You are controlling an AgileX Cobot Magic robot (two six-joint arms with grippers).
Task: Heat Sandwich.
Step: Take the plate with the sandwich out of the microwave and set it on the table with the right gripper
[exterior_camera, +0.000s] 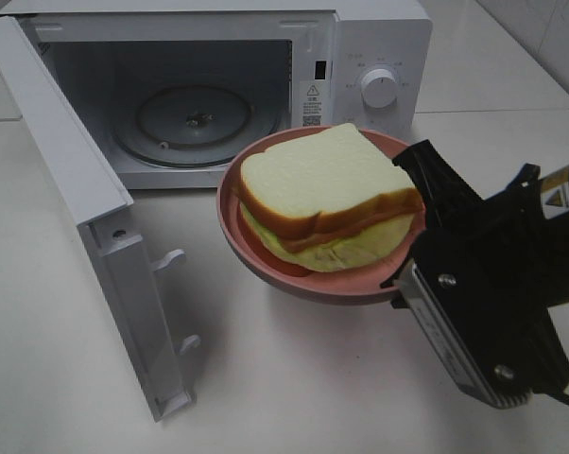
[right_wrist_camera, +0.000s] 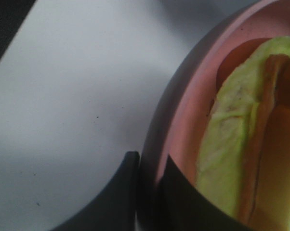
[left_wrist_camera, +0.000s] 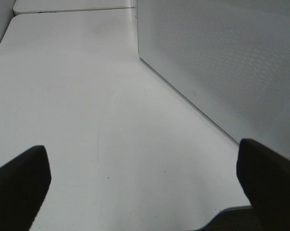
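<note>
Right pincer (right_wrist_camera: 147,175) is clamped tight on the rim of the pink plate (exterior_camera: 266,270), one finger inside, one outside, holding it above the counter (exterior_camera: 294,378). The sandwich (exterior_camera: 327,194) sits on that plate, just before the open microwave (exterior_camera: 199,95). Left pincer (left_wrist_camera: 145,185) is spread wide over bare counter, gripping nothing.

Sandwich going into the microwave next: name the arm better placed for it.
Right. Its jaws are shut on the rim of the pink plate carrying the sandwich, held in front of the open microwave. The left gripper hangs open over bare table, holding nothing.
</note>
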